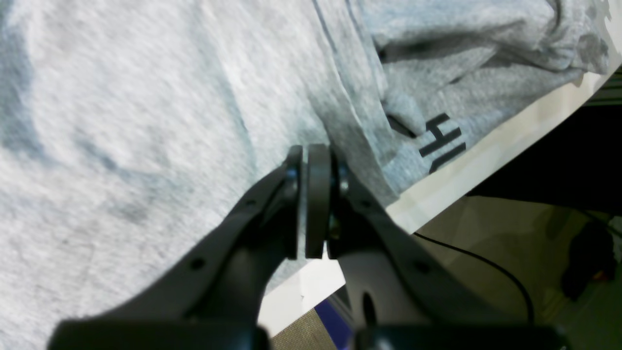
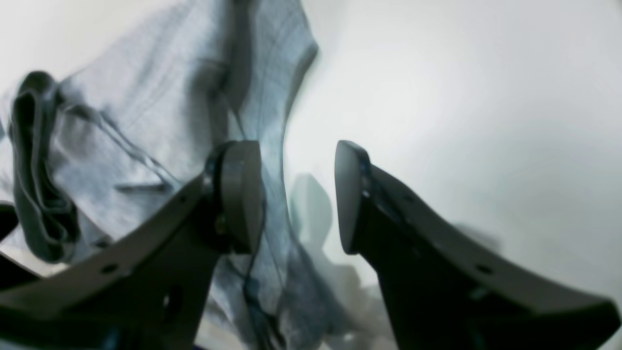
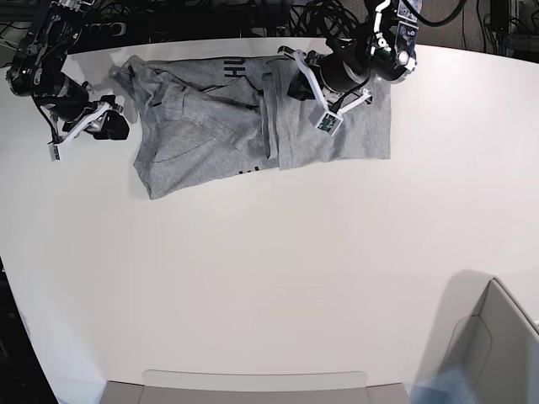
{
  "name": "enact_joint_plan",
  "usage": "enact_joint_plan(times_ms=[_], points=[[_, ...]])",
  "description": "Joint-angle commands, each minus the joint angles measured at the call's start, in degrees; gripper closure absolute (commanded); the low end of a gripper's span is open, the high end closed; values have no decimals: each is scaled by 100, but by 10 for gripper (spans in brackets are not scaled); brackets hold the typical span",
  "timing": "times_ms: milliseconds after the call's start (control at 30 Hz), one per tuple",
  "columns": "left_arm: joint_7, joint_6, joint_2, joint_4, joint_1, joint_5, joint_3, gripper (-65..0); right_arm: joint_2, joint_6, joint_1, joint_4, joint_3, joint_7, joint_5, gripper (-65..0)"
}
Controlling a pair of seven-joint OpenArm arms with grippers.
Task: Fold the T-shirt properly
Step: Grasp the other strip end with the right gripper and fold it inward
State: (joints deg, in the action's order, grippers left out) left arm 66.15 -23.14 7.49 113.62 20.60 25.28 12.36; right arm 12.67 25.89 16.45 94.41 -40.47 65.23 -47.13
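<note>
The light-grey T-shirt (image 3: 210, 126) lies spread and creased along the far side of the white table (image 3: 278, 278), with black lettering (image 3: 232, 69) showing near its far edge. It fills the left wrist view (image 1: 146, 121), where the lettering (image 1: 442, 143) shows by the table edge. My left gripper (image 3: 296, 82) is above the shirt; its jaws (image 1: 313, 153) are closed. My right gripper (image 3: 116, 123) is open and empty just left of the shirt. In the right wrist view (image 2: 296, 194) the shirt's edge (image 2: 146, 121) lies behind the left finger.
The shirt's far edge lies close to the table edge (image 1: 486, 160), with floor and a black cable (image 1: 486, 262) beyond. Cables (image 3: 295, 17) crowd the back. A grey bin (image 3: 497, 353) stands at the near right and a tray rim (image 3: 253, 383) at the near edge.
</note>
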Motion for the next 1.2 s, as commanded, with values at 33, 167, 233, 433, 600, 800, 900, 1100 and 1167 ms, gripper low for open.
enact_joint_plan(times_ms=[33, 167, 233, 433, 600, 800, 900, 1100, 1167], points=[[-52, -21, -6, 88, -16, 61, -1, -14, 83, 237, -49, -39, -10, -110, -249, -255], [-52, -21, -6, 88, -25, 61, -1, -14, 83, 466, -155, -593, -10, -57, -328, -257], [-52, -21, -6, 79, -42, 61, -1, -14, 100, 659, -163, -953, -10, -57, -478, -281], [-52, -21, -6, 71, -51, 61, 8, -14, 417, 791, -172, -1419, 816, -224, -1155, -348], [-52, -21, -6, 71, -51, 61, 8, -14, 373, 747, -304, -1648, 1176, -470, -1146, -348], [-70, -29, -6, 71, -16, 61, 8, -14, -67, 739, -436, -2017, 1256, -717, -829, -348], [-70, -29, -6, 71, -16, 61, 8, -14, -322, 730, -585, -2017, 1256, -681, -293, -347], [-52, -29, -6, 71, -42, 61, -36, -14, -594, 132, -568, -1410, 1256, -708, 375, -173], [-61, -29, -6, 71, -25, 61, -45, -14, -559, -378, -603, -1173, 1229, -717, 586, -55]])
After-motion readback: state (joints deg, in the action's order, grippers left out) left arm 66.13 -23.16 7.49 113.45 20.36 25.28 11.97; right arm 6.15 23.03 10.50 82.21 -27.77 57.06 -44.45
